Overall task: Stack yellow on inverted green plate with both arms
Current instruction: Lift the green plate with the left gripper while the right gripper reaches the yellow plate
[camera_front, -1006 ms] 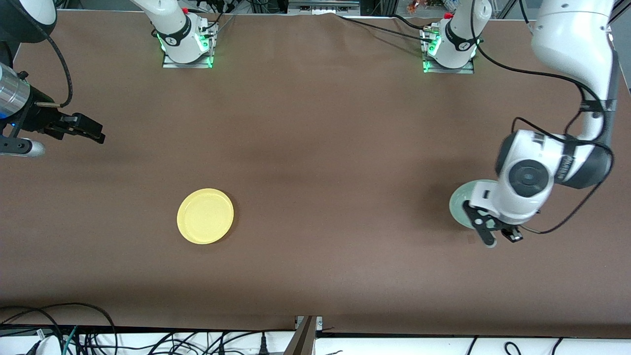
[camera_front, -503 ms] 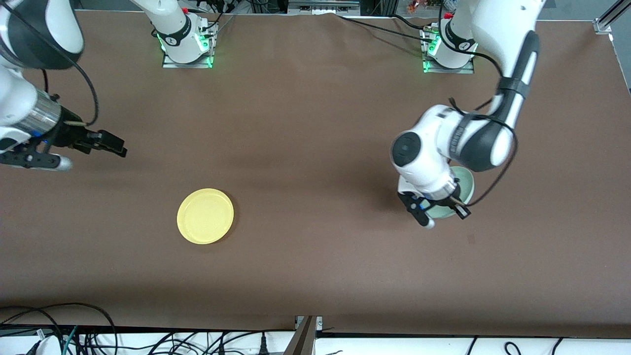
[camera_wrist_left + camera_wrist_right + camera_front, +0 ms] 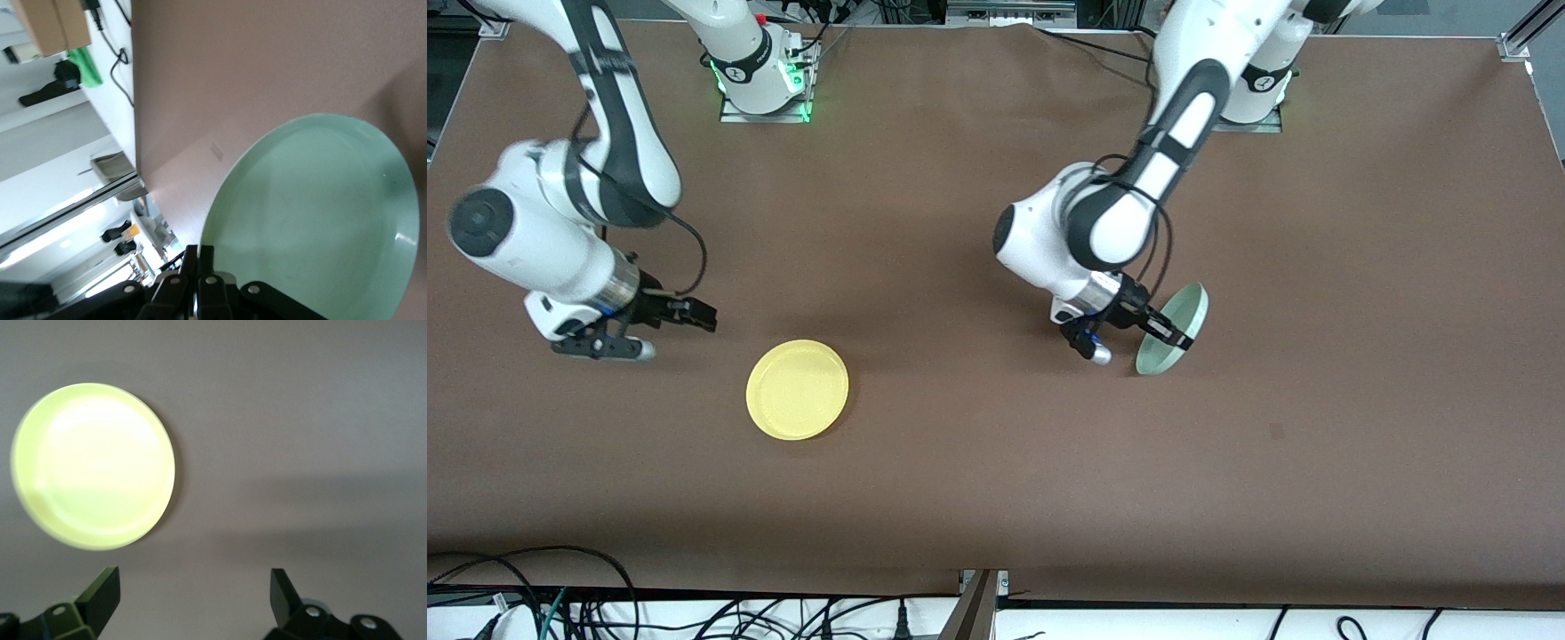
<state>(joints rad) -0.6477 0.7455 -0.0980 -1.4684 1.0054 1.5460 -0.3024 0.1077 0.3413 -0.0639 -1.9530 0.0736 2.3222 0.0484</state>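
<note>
Inversion is underway: your left tool [image 3: 1172, 338] is gripping the tilted green plate [image 3: 1178, 324] by its rim, while your right tool [image 3: 685, 314] is hovering wide open beside yellow [image 3: 797, 389], unstacked on the tabletop [image 3: 996, 462].

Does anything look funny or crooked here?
Yes. The green plate is tipped up on edge, pinched at its rim by the left claw. The yellow plate lies flat, with the open right claw beside it.

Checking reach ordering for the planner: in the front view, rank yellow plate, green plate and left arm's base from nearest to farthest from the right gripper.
1. Yellow plate: flat on the table, beside the right gripper, slightly nearer the camera.
2. Green plate: tilted, held by the left gripper, mid-table toward the left arm's end.
3. Left arm's base: at the table's top edge.
</note>
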